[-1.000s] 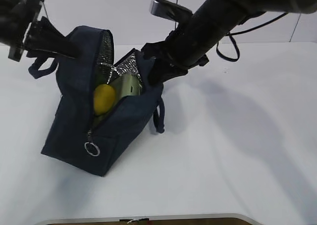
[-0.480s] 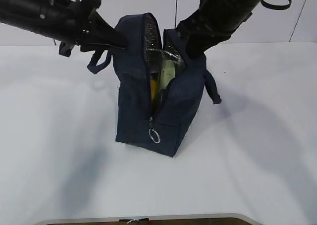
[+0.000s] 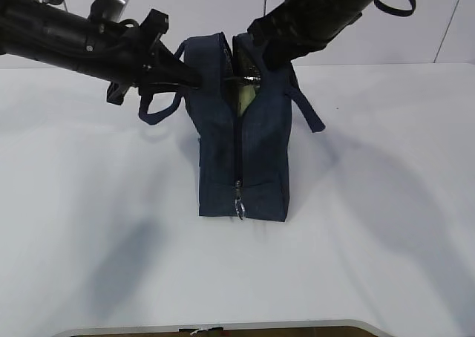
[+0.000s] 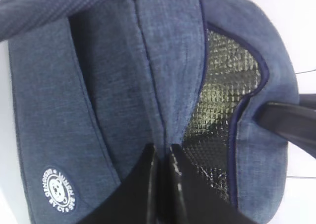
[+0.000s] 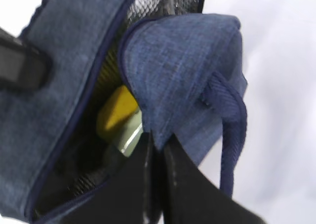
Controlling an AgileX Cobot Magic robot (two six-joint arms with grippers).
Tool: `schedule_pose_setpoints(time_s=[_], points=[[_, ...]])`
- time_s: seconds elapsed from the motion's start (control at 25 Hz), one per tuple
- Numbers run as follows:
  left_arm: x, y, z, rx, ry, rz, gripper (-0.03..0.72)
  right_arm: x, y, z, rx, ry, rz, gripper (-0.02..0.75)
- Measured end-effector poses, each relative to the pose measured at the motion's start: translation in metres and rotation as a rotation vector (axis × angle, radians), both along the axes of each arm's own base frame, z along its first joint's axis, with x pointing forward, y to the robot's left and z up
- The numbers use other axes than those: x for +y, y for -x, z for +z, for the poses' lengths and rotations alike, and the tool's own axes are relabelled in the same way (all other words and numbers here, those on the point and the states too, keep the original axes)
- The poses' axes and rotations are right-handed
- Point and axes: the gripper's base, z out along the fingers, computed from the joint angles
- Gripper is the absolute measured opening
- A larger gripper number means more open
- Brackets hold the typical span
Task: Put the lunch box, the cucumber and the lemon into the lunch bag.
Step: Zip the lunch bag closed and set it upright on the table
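On the white table [image 3: 386, 226] the lunch bag [image 3: 241, 159] stands upright; left gripper [image 4: 161, 157] and right gripper [image 5: 154, 145] each pinch one side of its open mouth, lemon [image 5: 116, 116] inside

cucumber hidden inside lunch bag [image 3: 243, 151], lemon [image 5: 116, 111] half covered by bag flap, lunch box [image 3: 244, 97] only a sliver just below the lemon, right pincer [image 5: 157, 150] blurred, cut off at 6 o'clock

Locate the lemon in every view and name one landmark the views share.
Exterior view: no lemon visible; only a pale sliver shows in the bag's slit.
Left wrist view: not visible; only silver lining.
Right wrist view: lemon, centre-left inside the opening.
Shared landmark: the bag's dark piped rim.
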Motion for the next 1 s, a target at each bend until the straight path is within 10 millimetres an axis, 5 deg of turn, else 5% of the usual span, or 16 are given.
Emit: schedule_pose_setpoints(time_s=[0.4, 0.64, 0.8, 1.0], points=[[0.000, 0.001, 0.000, -0.006, 0.000, -0.015, 0.008, 0.009, -0.009, -0.014, 0.028, -0.089, -0.024, 0.037], [-0.001, 0.002, 0.000, -0.012, 0.000, -0.027, 0.038, 0.011, -0.011, -0.012, 0.008, -0.112, -0.034, 0.265], [-0.001, 0.002, 0.000, -0.017, -0.002, -0.031, 0.139, 0.012, -0.011, -0.012, 0.011, -0.131, -0.038, 0.401], [-0.001, 0.002, 0.000, -0.019, 0.000, -0.038, 0.295, 0.013, -0.012, -0.002, -0.004, -0.145, -0.032, 0.440]])
